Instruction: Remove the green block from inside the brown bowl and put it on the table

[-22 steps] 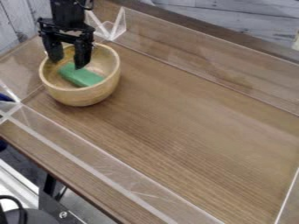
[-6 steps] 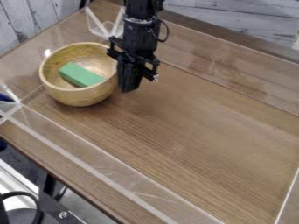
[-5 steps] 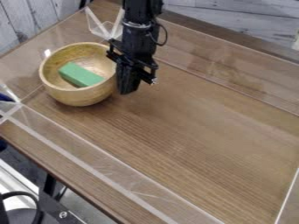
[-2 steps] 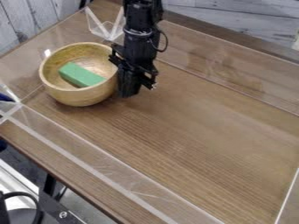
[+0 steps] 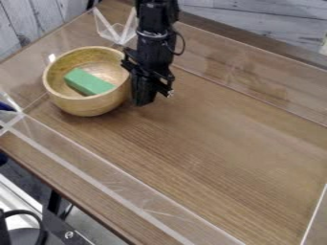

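Observation:
The green block [image 5: 87,81] lies flat inside the brown bowl [image 5: 57,99], which stands at the left of the table [image 5: 217,144]. My gripper [image 5: 144,97] points down just outside the bowl's right rim, its tips close to the tabletop. Its black fingers are pressed together with nothing between them. The block is fully visible and untouched.
Clear acrylic walls [image 5: 243,43] edge the table along the back, left and front. A stretch of wood-grain surface extends to the right of the arm [image 5: 156,29]. A clear corner bracket [image 5: 10,111] sits at the back wall, behind the bowl.
From over the bowl with open fingers, the gripper moved right to just outside the rim and shut. Over the last second it has barely shifted.

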